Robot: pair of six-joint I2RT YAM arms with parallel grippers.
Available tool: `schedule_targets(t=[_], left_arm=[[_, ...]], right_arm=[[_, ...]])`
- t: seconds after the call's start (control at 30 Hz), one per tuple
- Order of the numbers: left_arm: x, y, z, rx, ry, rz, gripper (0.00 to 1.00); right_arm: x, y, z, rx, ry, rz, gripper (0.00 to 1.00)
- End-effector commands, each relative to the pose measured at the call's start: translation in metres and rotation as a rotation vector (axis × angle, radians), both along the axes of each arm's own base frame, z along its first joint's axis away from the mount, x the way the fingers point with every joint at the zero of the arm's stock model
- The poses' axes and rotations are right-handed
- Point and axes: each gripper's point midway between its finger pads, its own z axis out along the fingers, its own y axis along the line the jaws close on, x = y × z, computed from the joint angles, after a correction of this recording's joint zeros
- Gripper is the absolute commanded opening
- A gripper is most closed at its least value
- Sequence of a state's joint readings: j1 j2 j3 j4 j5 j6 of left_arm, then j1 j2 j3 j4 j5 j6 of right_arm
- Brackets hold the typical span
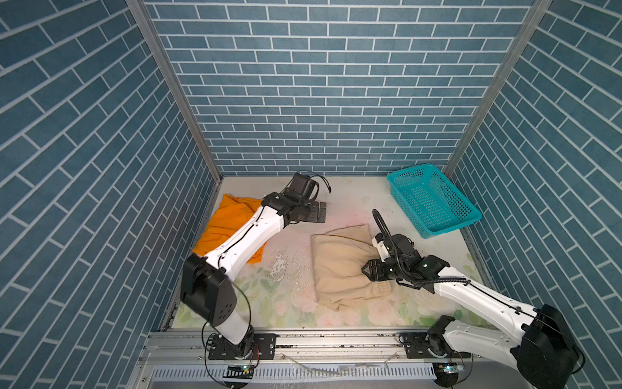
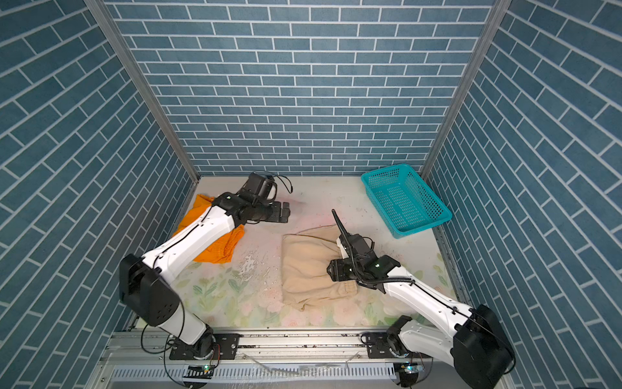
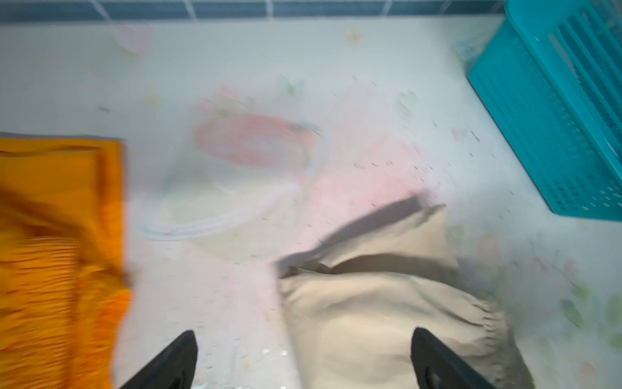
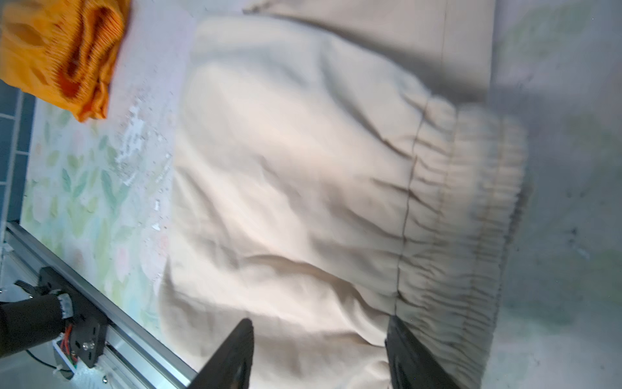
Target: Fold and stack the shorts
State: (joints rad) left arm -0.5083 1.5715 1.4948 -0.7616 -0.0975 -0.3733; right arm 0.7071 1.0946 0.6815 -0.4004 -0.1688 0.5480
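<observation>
The orange shorts (image 1: 229, 225) (image 2: 218, 249) lie crumpled at the table's far left, partly under my left arm. The beige shorts (image 1: 340, 262) (image 2: 306, 266) lie folded near the middle right, gathered waistband (image 4: 471, 202) toward the right. My left gripper (image 1: 318, 212) (image 2: 284, 212) hovers open and empty over bare table between both pairs; its wrist view shows orange shorts (image 3: 57, 235) and beige shorts (image 3: 370, 303) to either side of the gripper (image 3: 304, 357). My right gripper (image 1: 365, 269) (image 4: 319, 350) is above the beige cloth near the waistband, jaws apart, nothing pinched.
A teal perforated basket (image 1: 432, 200) (image 2: 405, 200) (image 3: 555, 118) stands empty at the back right corner. The floral table cover (image 1: 286, 303) has a flaked, worn patch (image 1: 279, 262) between the two pairs. Blue brick walls close in three sides; an aluminium rail (image 1: 336, 336) runs along the front.
</observation>
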Motion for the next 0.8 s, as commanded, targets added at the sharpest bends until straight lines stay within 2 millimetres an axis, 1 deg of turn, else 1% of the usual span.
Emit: schedule_targets(t=[0.0,0.07,0.1,0.17,0.23,0.3,0.43,0.53,0.6,0.7,0.77], left_arm=[[-0.034,0.095,-0.063,0.375,0.248,0.147,1.00],[-0.044,0.127,-0.078,0.435,0.321,0.255,1.00],[-0.047,0.136,-0.087,0.439,0.342,0.288,1.00],[-0.047,0.141,-0.104,0.407,0.357,0.303,1.00],[-0.043,0.142,-0.119,0.378,0.355,0.307,1.00],[-0.035,0.146,-0.128,0.364,0.358,0.317,1.00],[-0.020,0.163,-0.141,0.301,0.385,0.363,1.00],[-0.006,0.169,-0.151,0.210,0.385,0.355,1.00],[0.003,0.168,-0.158,0.155,0.398,0.326,1.00],[0.015,0.158,-0.172,0.041,0.432,0.253,1.00],[0.019,0.155,-0.176,0.004,0.444,0.228,1.00]], right_arm=[[0.001,-0.005,0.004,-0.007,-0.011,0.006,0.64],[0.002,-0.003,0.006,0.025,-0.012,0.006,0.65],[0.003,-0.003,0.008,0.039,-0.014,0.001,0.65],[0.005,-0.003,0.010,0.064,-0.022,-0.006,0.65],[0.007,-0.005,0.012,0.079,-0.027,-0.015,0.65],[0.007,-0.004,0.014,0.095,-0.029,-0.010,0.66],[0.007,-0.003,0.013,0.110,-0.017,-0.008,0.66],[0.007,-0.002,0.009,0.116,-0.002,-0.016,0.66],[0.008,0.000,0.007,0.131,0.011,-0.026,0.66],[0.010,0.006,0.005,0.162,0.029,-0.033,0.66],[0.010,0.007,0.003,0.166,0.038,-0.035,0.66]])
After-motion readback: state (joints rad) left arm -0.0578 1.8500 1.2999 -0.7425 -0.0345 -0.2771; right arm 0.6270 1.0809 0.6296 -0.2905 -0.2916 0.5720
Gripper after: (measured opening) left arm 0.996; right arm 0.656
